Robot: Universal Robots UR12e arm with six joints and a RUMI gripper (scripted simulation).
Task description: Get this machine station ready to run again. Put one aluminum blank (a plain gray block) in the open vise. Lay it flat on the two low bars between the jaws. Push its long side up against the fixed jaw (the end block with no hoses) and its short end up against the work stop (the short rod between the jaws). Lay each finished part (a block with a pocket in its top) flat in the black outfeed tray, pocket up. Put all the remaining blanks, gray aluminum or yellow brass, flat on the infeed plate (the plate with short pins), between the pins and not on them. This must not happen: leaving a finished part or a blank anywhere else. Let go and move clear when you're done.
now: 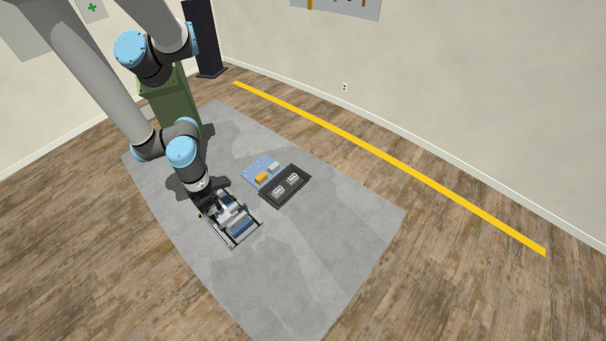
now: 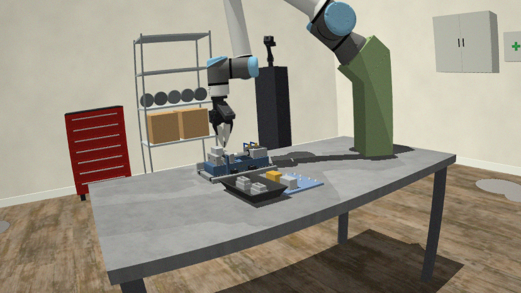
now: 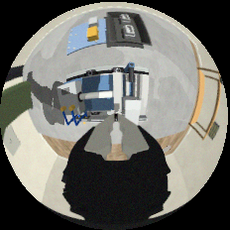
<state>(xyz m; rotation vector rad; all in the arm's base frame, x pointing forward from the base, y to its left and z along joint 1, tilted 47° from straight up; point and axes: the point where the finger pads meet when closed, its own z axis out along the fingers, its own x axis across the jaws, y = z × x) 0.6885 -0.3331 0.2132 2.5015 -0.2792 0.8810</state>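
Observation:
My gripper (image 2: 224,141) is shut and empty. It hangs point-down a little above the blue vise (image 2: 235,163), near the end block without hoses (image 2: 216,153). In the wrist view the closed fingers sit just in front of the vise (image 3: 111,94). I cannot tell whether a blank lies between the jaws. A yellow brass blank (image 2: 273,175) and a gray blank (image 2: 288,181) lie on the blue infeed plate (image 2: 304,182). Two pocketed finished parts (image 2: 242,180) (image 2: 258,187) lie pocket up in the black outfeed tray (image 2: 255,189).
The tray (image 1: 285,185) and the infeed plate (image 1: 263,169) stand side by side right of the vise (image 1: 228,214). The green arm base (image 2: 370,98) stands at the table's back. Blue hoses (image 3: 74,116) stick out of the vise's far end.

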